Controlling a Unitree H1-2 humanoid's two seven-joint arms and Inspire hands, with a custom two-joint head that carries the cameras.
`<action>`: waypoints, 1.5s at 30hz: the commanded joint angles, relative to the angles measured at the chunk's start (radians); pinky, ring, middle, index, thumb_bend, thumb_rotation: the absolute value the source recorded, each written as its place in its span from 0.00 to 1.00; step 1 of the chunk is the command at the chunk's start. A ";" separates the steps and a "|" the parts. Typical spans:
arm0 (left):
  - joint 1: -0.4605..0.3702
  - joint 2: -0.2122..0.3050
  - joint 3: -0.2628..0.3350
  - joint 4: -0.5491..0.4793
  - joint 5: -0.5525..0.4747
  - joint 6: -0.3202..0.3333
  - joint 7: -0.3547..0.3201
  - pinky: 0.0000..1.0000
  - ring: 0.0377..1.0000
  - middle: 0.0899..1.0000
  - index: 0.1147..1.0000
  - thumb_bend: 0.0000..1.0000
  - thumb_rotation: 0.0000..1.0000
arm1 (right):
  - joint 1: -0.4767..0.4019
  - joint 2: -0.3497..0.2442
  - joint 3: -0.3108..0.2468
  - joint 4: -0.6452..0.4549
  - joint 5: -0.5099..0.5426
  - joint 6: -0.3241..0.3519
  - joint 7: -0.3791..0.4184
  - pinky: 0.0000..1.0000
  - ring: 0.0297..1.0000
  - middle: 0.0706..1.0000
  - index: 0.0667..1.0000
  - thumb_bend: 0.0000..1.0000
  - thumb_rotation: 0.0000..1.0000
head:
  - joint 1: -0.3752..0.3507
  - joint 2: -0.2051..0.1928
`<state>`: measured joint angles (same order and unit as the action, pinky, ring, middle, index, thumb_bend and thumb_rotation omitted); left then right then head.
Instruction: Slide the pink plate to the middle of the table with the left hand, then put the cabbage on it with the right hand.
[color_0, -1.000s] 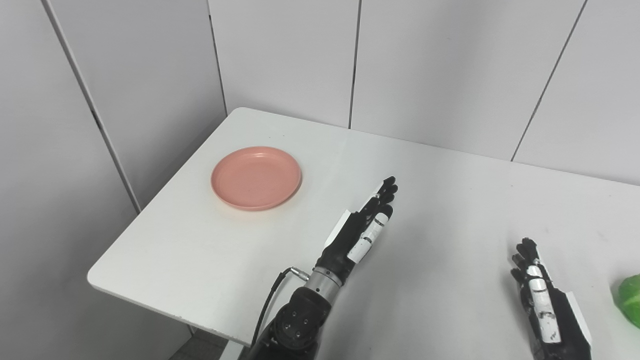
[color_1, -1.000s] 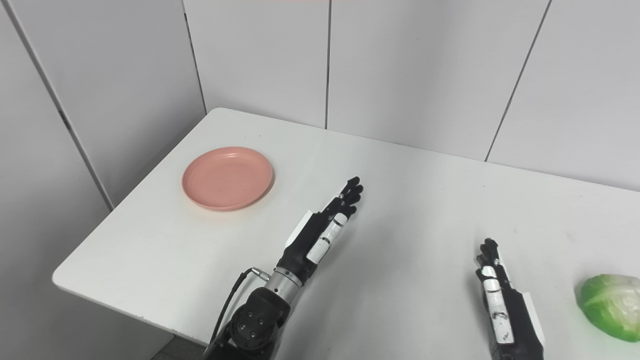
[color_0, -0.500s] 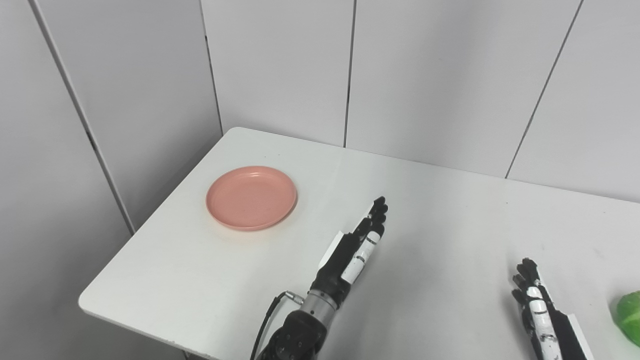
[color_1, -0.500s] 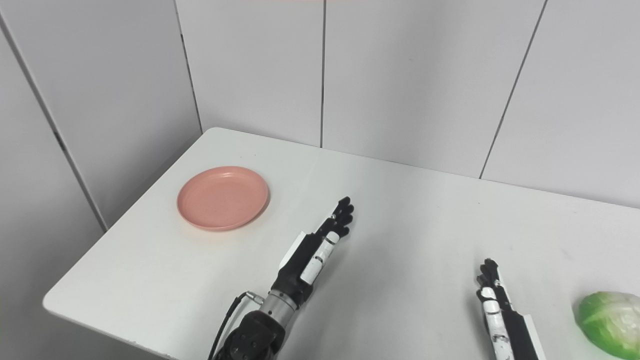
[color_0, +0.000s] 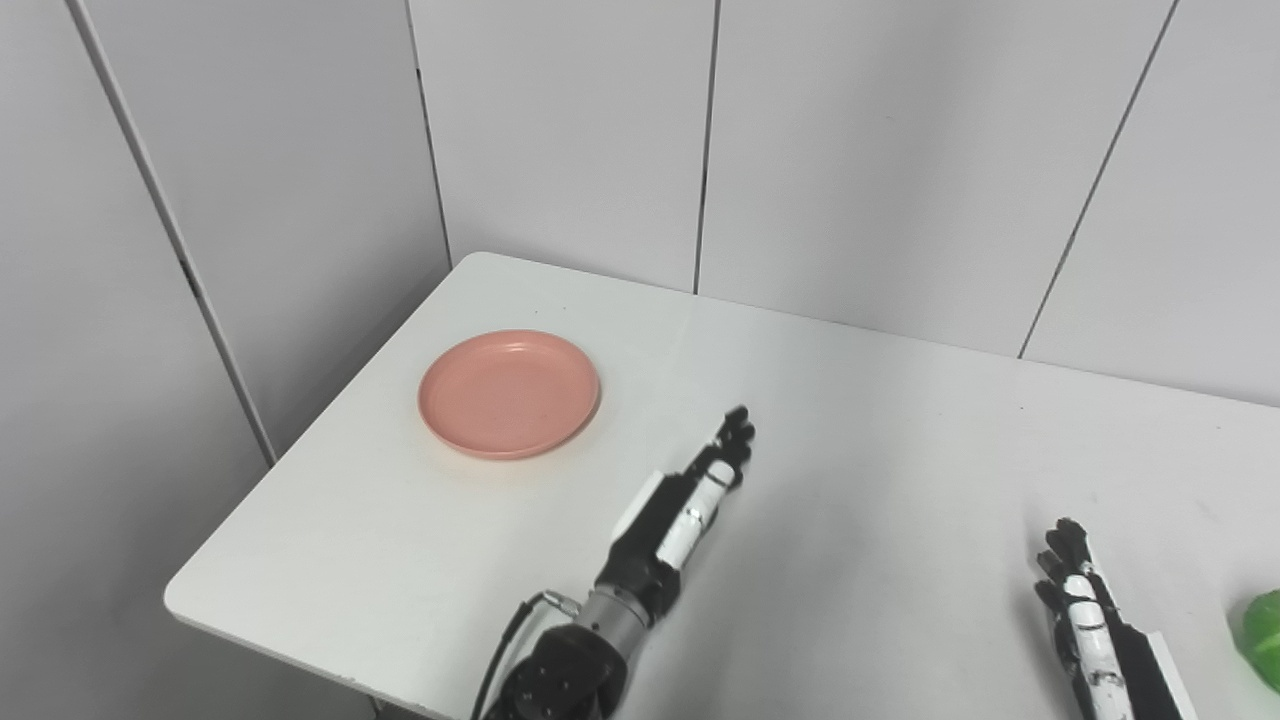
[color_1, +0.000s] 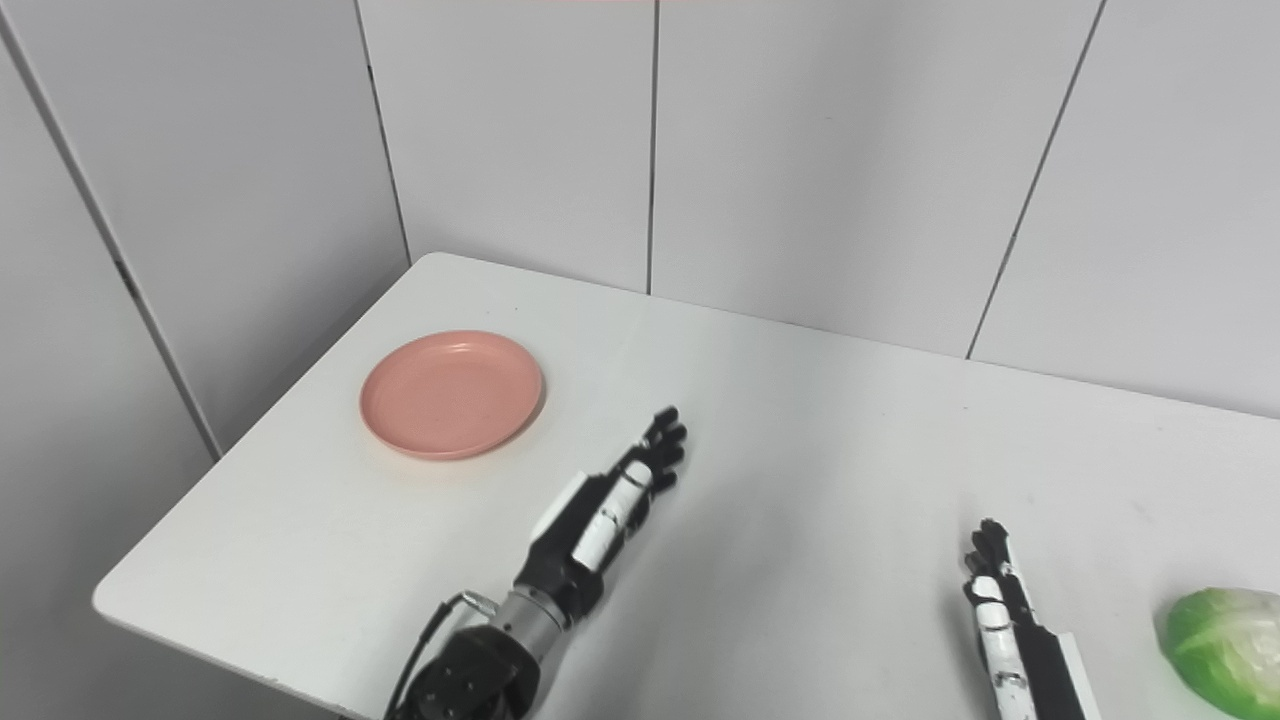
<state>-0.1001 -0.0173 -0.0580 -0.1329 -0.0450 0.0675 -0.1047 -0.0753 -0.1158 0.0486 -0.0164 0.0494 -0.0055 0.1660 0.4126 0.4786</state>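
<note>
A pink plate (color_0: 509, 393) sits empty on the white table (color_0: 880, 430) near its left edge; it also shows in the right eye view (color_1: 452, 393). My left hand (color_0: 680, 505) is open with straight fingers above the table, right of and nearer than the plate, apart from it. A green cabbage (color_1: 1228, 650) lies at the near right. My right hand (color_1: 1015, 625) is open and empty at the bottom right, left of the cabbage and apart from it.
Grey wall panels (color_0: 560, 140) stand close behind and to the left of the table. The table's left edge and rounded near-left corner (color_0: 185, 600) lie to the left of the plate.
The camera has tilted, shifting the whole picture down. My left hand has moved left and a little back, closer to the plate. The plate, the cabbage and the right hand have stayed put.
</note>
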 joint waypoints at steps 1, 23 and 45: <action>-0.076 0.015 0.025 -0.051 -0.041 -0.004 -0.008 0.96 0.95 0.97 0.98 0.52 1.00 | -0.007 0.010 0.005 -0.007 0.003 -0.004 0.000 1.00 1.00 1.00 1.00 0.09 1.00 | 0.004 0.002; -0.408 0.238 0.297 -0.047 -0.114 0.165 0.074 0.87 0.87 0.87 0.87 0.47 1.00 | -0.005 0.009 0.010 -0.015 0.006 -0.007 0.006 1.00 1.00 1.00 1.00 0.08 1.00 | 0.026 0.007; -0.487 0.506 0.446 0.250 -0.229 0.200 0.048 0.94 0.95 0.95 0.93 0.43 1.00 | 0.009 0.006 0.006 -0.055 0.021 0.024 0.007 1.00 1.00 1.00 1.00 0.07 1.00 | 0.041 0.015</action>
<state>-0.5246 0.4482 0.3755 0.1229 -0.2608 0.2705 -0.0508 -0.0580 -0.1136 0.0548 -0.0465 0.0585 0.0121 0.1682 0.4541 0.4939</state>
